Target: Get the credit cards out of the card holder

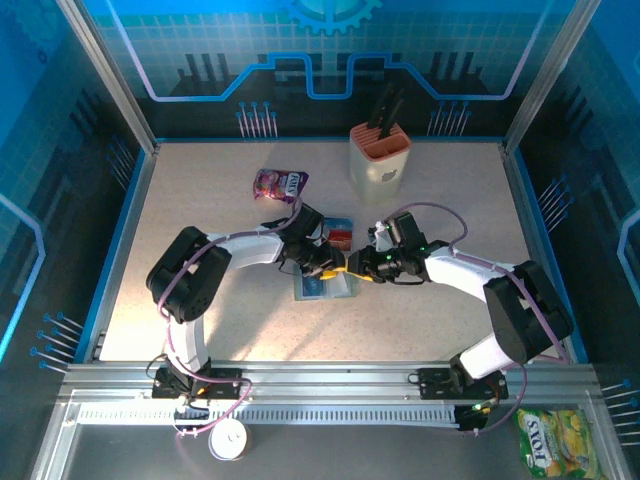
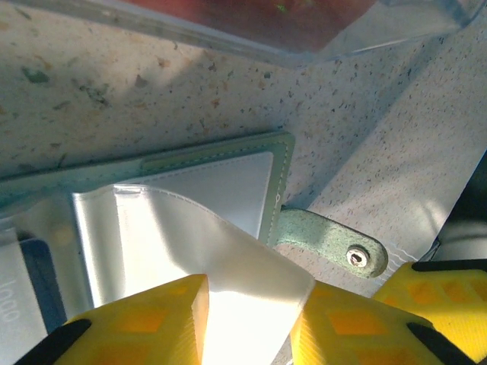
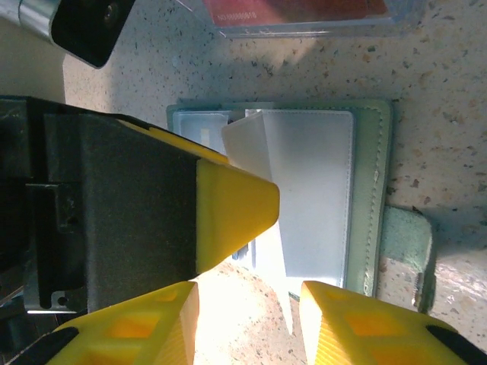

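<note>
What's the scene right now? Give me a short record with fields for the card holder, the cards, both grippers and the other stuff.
card holder: open flat on the table, snap tab sticking out sideways
left gripper: open, low over the holder
right gripper: open, facing the left one
clear sleeve: curling up between the left fingers
red card: on the table just beyond the holder
other items: purple pouch and knife block at the back

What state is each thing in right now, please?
Card holder: open, flat, snap tab undone.
Clear sleeve: flap lifted.
Red card: lying outside the holder.
Left gripper: around the sleeve flap, grip unclear.
Right gripper: open.
Knife block: upright, knives in.
Snack pouch: lying flat.
</note>
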Controlling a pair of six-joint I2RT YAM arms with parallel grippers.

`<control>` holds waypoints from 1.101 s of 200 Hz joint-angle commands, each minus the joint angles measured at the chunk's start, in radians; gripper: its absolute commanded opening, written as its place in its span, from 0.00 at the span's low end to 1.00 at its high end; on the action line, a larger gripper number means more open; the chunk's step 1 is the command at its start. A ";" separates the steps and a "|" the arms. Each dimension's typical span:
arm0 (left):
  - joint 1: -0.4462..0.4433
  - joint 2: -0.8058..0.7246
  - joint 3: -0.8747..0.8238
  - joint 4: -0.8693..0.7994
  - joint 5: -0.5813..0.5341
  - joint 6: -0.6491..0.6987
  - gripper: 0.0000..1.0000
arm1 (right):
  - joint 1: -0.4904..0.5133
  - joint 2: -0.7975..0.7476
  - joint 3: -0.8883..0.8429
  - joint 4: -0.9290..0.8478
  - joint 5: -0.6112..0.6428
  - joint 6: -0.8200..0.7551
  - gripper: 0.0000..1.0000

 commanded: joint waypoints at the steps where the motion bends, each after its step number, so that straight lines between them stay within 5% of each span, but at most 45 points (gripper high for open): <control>1: -0.009 0.013 0.034 -0.029 0.030 0.002 0.35 | -0.009 -0.020 -0.014 -0.021 -0.001 -0.015 0.41; 67: -0.006 -0.007 0.040 -0.054 0.027 0.026 0.46 | 0.009 -0.012 0.005 -0.020 0.007 0.000 0.42; 148: -0.001 0.053 0.200 -0.130 0.056 0.077 0.48 | 0.049 -0.026 0.041 -0.067 0.046 0.003 0.43; 220: 0.076 -0.077 0.012 -0.067 0.046 0.071 0.47 | 0.132 0.093 0.152 -0.079 0.051 0.004 0.43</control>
